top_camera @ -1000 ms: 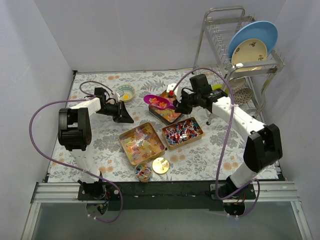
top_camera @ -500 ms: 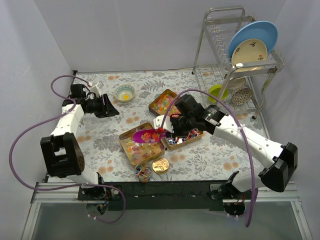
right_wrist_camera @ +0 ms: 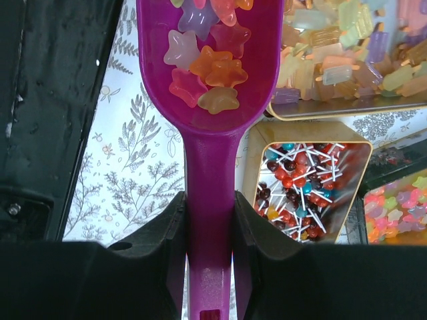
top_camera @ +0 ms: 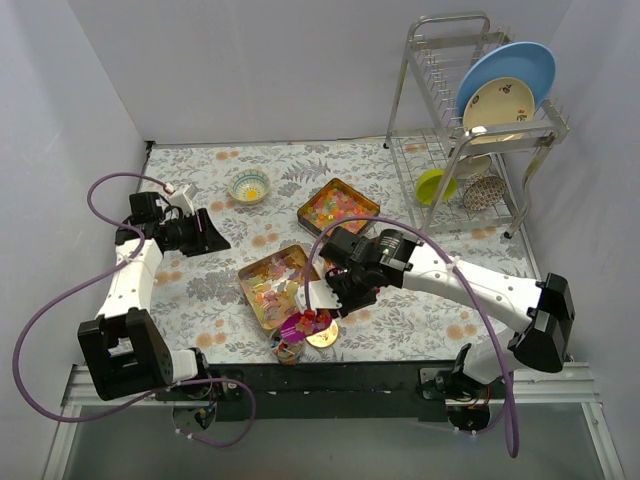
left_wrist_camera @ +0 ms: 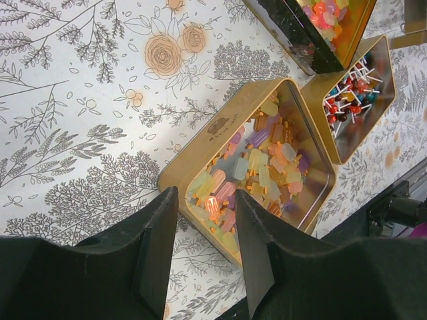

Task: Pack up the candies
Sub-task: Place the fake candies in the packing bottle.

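Note:
My right gripper point(top_camera: 325, 300) point(right_wrist_camera: 209, 213) is shut on the handle of a magenta scoop point(top_camera: 302, 324) point(right_wrist_camera: 208, 73) that holds several star-shaped orange, red and pink jellies point(right_wrist_camera: 207, 70). The scoop hovers near the table's front edge, beside a small jar of candies point(top_camera: 287, 346) and a round gold lid point(top_camera: 324, 334). A tin of pale gummies point(top_camera: 272, 285) point(left_wrist_camera: 267, 163) sits mid-table. A tin of bright jellies point(top_camera: 338, 206) point(left_wrist_camera: 323, 23) lies behind it. The tin of lollipops is under my right arm. My left gripper point(top_camera: 203, 233) point(left_wrist_camera: 203, 253) is open and empty, at the left.
A dish rack point(top_camera: 470, 130) at the back right holds a blue plate point(top_camera: 510, 70), a green bowl point(top_camera: 432, 184) and a patterned bowl. A small bowl point(top_camera: 249, 184) stands at the back left. The black mounting rail point(top_camera: 380, 375) runs along the front edge.
My right gripper has carried the loaded scoop from the jellies tin at the back to the front, beside the small jar. My left arm has drawn back to the left.

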`<state>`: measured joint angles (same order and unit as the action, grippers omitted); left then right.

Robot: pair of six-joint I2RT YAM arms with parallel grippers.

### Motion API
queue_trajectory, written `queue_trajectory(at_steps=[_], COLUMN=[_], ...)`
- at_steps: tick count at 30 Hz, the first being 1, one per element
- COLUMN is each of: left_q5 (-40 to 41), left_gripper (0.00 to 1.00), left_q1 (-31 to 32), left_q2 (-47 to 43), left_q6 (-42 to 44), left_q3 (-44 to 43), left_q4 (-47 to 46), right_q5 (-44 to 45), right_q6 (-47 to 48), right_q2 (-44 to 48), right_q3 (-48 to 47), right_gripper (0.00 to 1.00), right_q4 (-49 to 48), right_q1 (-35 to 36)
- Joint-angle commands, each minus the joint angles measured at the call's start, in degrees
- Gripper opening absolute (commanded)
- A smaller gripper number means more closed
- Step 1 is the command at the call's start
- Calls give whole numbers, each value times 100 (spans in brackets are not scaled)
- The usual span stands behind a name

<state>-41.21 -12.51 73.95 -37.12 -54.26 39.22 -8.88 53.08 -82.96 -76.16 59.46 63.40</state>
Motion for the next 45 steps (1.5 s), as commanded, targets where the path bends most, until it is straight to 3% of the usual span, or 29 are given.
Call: queue_trajectory(at_steps=[1,18,32,45], left_q5=[52,-141,-343,-598], left_gripper=[39,40,40,41], left_q1=[-67,-76,-85,-85], left_q2=[-355,-408,-294,-136], left_q6=[127,-137,-41,-146], left_q3=[64,249,153,152], left_q4=[-63,-450,-494,-574], right_q5=[361,1916,3137,3569], right_q6=[159,-52,168,378], right_q2=[-229,-1477,-1513,-1408], right_q3=[-426,-1788,-1647,-1692], right_gripper=[1,1,1,1], right_q4=[443,1551,1542,1533], right_q1=[278,990,1491,1553])
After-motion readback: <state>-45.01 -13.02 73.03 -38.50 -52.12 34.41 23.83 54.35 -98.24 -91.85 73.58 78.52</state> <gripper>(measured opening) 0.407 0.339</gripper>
